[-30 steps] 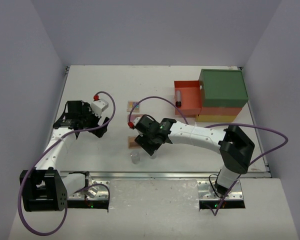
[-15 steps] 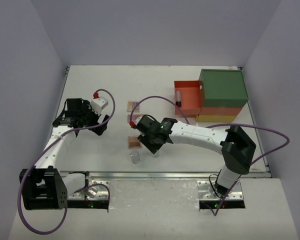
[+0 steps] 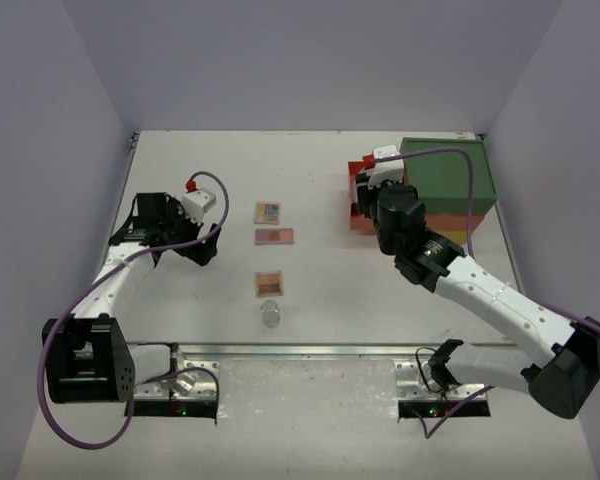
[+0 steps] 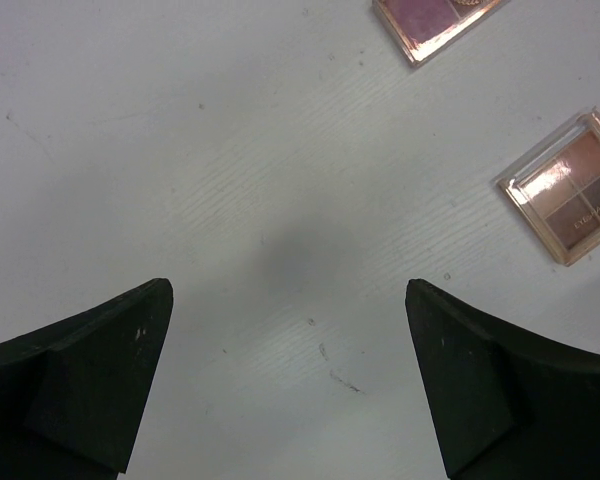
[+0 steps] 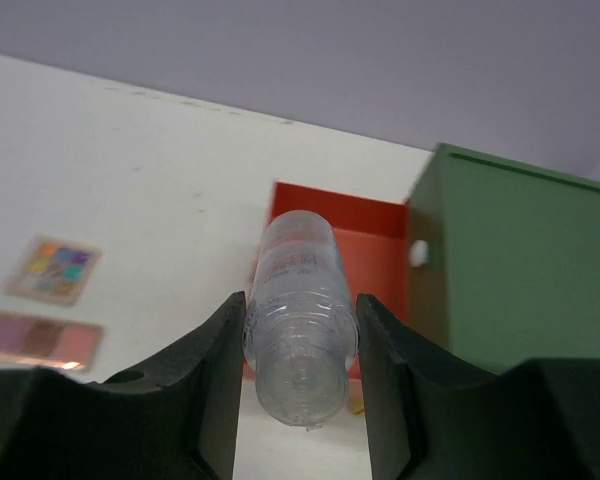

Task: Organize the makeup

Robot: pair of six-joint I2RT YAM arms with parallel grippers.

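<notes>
Four small makeup items on the white table [image 3: 200, 160] in the top view, in a loose column near the middle: farthest, a flat square multicoloured palette [image 3: 268, 212]; just nearer, a flat pink rectangular palette [image 3: 274, 236]; then, some way apart, a flat brown square palette [image 3: 270, 284]; nearest, just beside it, a clear round jar [image 3: 270, 314]. To the left of them the left gripper [image 3: 202, 250], low over bare table, with nothing in it. On the right side the right gripper [image 3: 368, 195], raised over the open orange drawer [image 3: 355, 218] of the big green-topped box [image 3: 447, 175]; not possible to tell from here what sits between its jaws.

From the left wrist: left gripper [image 4: 288, 300] spread fully wide, black fingers [image 4: 90, 370] far from each other, only bare table between them. Brown palette near the right edge, pink palette cut by the upper edge, both well apart from the fingers.

From the right wrist: right gripper [image 5: 300, 335] closed partway on a clear cylindrical plastic bottle [image 5: 302, 290], pinched from both sides, each finger touching its wall, long axis pointing away from the camera. Held in the air in front of the orange drawer, green-topped box just to the right. Multicoloured and pink palettes far to the left, flat on the table.
</notes>
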